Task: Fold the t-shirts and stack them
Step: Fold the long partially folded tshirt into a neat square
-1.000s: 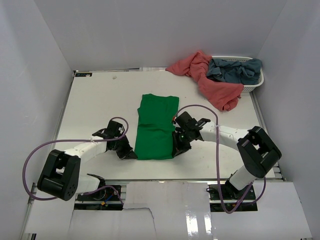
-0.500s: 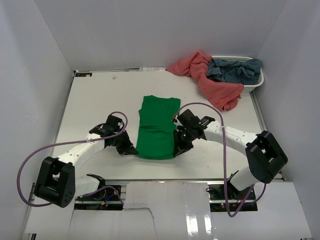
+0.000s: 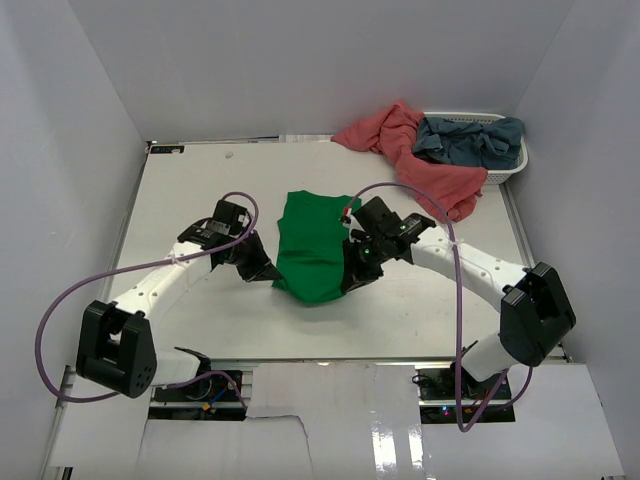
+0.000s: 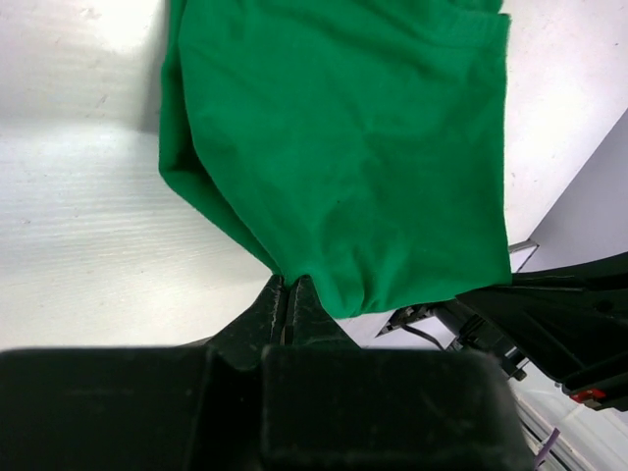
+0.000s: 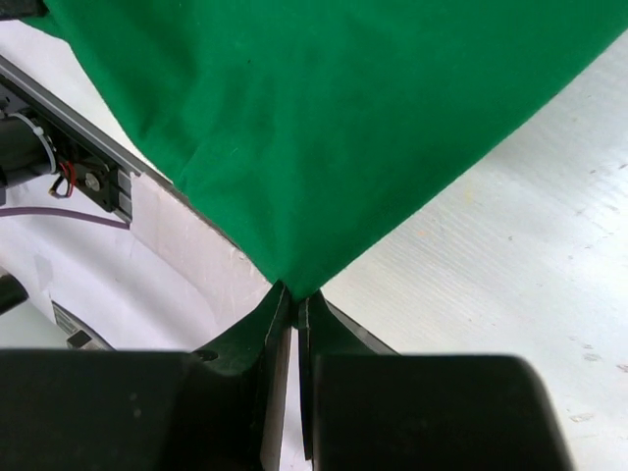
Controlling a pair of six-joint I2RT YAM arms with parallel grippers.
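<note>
The bright green t-shirt (image 3: 313,245) lies partly folded mid-table, its near end lifted off the surface. My left gripper (image 3: 272,272) is shut on its near left corner, and the cloth (image 4: 343,147) spreads away from the pinched jaws (image 4: 290,283). On the near right corner my right gripper (image 3: 350,280) is shut too, green cloth (image 5: 324,118) fanning out from its tips (image 5: 291,292). A salmon-pink t-shirt (image 3: 420,165) hangs out of the basket onto the table. A grey-blue t-shirt (image 3: 470,138) lies inside the basket.
The white slatted basket (image 3: 515,165) stands at the back right corner. White walls close in the table on the left, back and right. Purple cables (image 3: 60,310) loop from both arms.
Both grippers have moved away from the near edge toward the back, carrying the green shirt's near end up and over; the shirt looks only slightly shorter now.
</note>
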